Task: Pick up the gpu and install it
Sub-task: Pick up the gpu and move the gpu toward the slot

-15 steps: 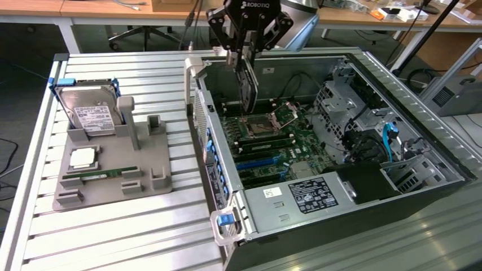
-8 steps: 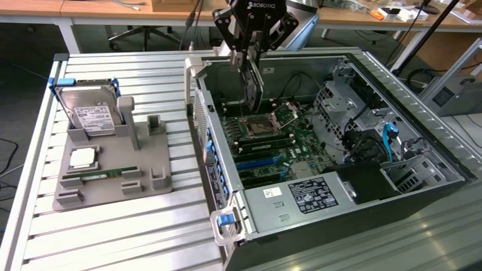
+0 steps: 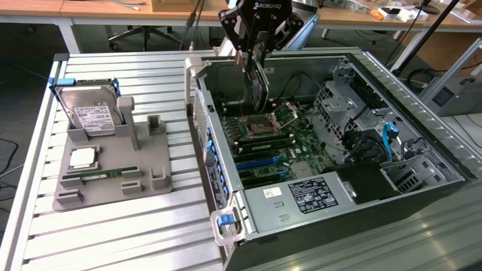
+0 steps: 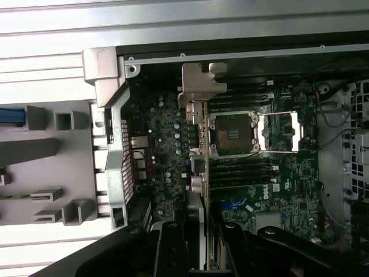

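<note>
Tool (image 3: 252, 55) clamped on the gpu (image 3: 261, 87) at its top edge. The card hangs upright over the motherboard (image 3: 265, 141) in the open case (image 3: 421, 141), not yet seated. Thin, stiff, light and likely fragile, so best held by the bare board edges, clear of the components.

The exterior view looks down at a slant from well above, taking in the slatted table (image 3: 113, 237), the grey parts stand (image 3: 150, 175) and the whole open computer case (image 3: 410, 96). The wrist view looks straight down from close, past the gripper (image 4: 199, 242), onto the motherboard (image 4: 161, 144). Both views share its CPU socket (image 4: 233, 134) and the stand's edge.
</note>
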